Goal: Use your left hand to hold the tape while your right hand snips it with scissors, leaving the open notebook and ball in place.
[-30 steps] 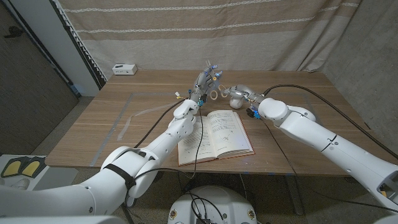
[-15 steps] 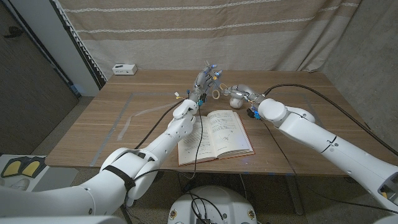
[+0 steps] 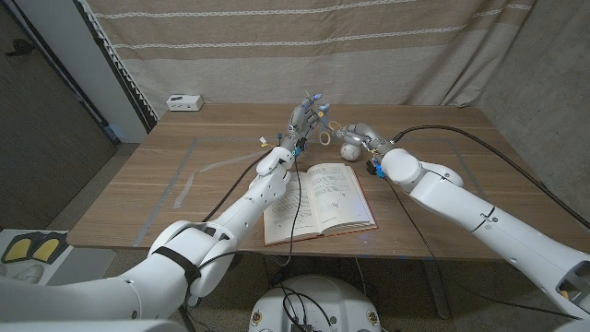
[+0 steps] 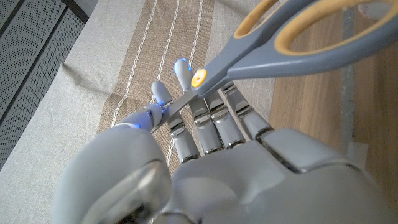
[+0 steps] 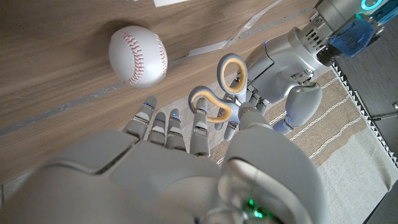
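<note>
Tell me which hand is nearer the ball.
Right. The right hand hovers just beside the ball, reaching toward the scissors. The left hand pinches the scissors' blades farther off, on the scissors' other side.

White glossy arm shells; grey jointed left hand (image 4: pixel 249 168) and right hand (image 5: pixel 180 168), blue-lit fingertips (image 4: pixel 181 65); black cables along forearms.

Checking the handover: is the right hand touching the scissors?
Touching. In the right wrist view, the right hand has a fingertip at the lower loop of the scissors, whose blades the left hand holds.
</note>
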Robot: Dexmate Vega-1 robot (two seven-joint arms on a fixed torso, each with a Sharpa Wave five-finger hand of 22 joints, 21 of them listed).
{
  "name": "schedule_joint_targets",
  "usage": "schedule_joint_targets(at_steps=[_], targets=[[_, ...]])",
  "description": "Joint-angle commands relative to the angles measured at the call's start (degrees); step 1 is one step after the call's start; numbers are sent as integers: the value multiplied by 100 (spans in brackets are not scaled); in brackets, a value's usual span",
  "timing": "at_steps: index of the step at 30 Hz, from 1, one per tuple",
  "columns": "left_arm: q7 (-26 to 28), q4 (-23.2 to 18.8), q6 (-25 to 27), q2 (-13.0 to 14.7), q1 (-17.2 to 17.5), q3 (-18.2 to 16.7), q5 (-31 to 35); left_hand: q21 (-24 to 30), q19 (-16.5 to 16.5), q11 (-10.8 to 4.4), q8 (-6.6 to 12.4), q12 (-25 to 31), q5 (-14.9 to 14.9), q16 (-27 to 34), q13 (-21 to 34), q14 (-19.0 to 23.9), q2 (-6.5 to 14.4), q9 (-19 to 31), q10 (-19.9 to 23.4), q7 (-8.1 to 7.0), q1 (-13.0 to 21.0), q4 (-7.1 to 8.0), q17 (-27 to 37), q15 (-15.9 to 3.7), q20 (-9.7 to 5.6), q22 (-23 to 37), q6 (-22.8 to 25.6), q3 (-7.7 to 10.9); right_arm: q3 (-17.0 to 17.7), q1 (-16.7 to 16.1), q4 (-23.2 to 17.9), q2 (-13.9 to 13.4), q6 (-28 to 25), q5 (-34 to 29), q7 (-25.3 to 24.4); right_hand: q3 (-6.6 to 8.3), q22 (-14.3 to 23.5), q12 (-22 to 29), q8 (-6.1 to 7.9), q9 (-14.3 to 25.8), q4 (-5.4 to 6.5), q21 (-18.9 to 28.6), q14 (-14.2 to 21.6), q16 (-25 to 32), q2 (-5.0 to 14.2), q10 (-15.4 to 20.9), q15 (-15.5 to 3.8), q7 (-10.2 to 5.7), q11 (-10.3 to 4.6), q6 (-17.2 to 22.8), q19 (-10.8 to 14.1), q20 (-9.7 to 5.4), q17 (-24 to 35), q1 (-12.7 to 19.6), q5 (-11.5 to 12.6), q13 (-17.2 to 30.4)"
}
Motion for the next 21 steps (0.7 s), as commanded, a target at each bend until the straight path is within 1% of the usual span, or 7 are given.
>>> schedule_joint_targets(at_steps=[1,6,8,12,14,17,21], targets=[[-109,-86,249,-64,21,-64,-236,-47,-51,-795,27,-40,-7,-4,-90,-84,131,4,806,18,69,-35,-5,-703,-676,21,40,28,-3,-82,24,133,21,-273,-346,17,7,70,70,3,-117,52,140,44,-63,155,-1,305,-11,144,146,-12,12,152,58,31],[-142,-63,304,-96,3,-90,-303,-78,-84,-798,48,-87,-5,3,-183,-146,143,6,813,19,71,-35,-3,-703,-677,27,27,28,-34,-90,54,141,109,-382,-369,16,7,89,78,1,-181,68,181,34,-101,233,-6,307,-13,210,239,-26,10,213,71,31],[-120,-61,309,-108,1,-95,-308,-84,-90,-799,43,-99,-4,4,-203,-158,145,-3,809,20,71,-35,-2,-703,-678,28,15,27,-51,-93,53,147,112,-437,-383,14,6,93,85,1,-222,69,222,37,-133,259,-26,303,-39,245,271,-27,9,251,78,31],[-134,-56,330,-120,-4,-99,-326,-105,-120,-799,41,-113,1,9,-240,-190,155,-35,819,24,75,-37,1,-704,-681,31,16,27,-65,-101,60,162,154,-490,-366,11,5,96,93,1,-252,68,234,32,-159,278,-33,299,-59,277,291,-37,9,280,83,31],[-138,-54,321,-124,-2,-100,-325,-119,-138,-798,50,-106,4,34,-248,-156,167,-51,843,25,77,-35,16,-706,-681,32,30,25,-133,-75,41,128,158,-612,-343,4,6,93,99,1,-266,49,224,19,-172,282,-26,300,-71,314,262,-43,9,291,87,31],[-140,-60,346,-131,2,-114,-353,-137,-162,-798,72,-106,6,26,-263,-161,166,-35,851,23,82,-42,10,-705,-684,34,18,21,-160,-55,11,116,115,-641,-243,-23,11,42,71,0,-259,-21,144,-27,-171,190,-2,325,-90,336,136,20,16,274,91,32],[-164,-70,368,-142,8,-133,-392,-157,-194,-798,77,-131,11,12,-303,-197,164,-61,837,24,85,-45,2,-705,-688,38,24,16,-219,-41,6,143,60,-771,-253,-36,15,18,43,0,-237,-39,97,-46,-147,149,49,330,-76,312,107,33,22,247,86,33]])
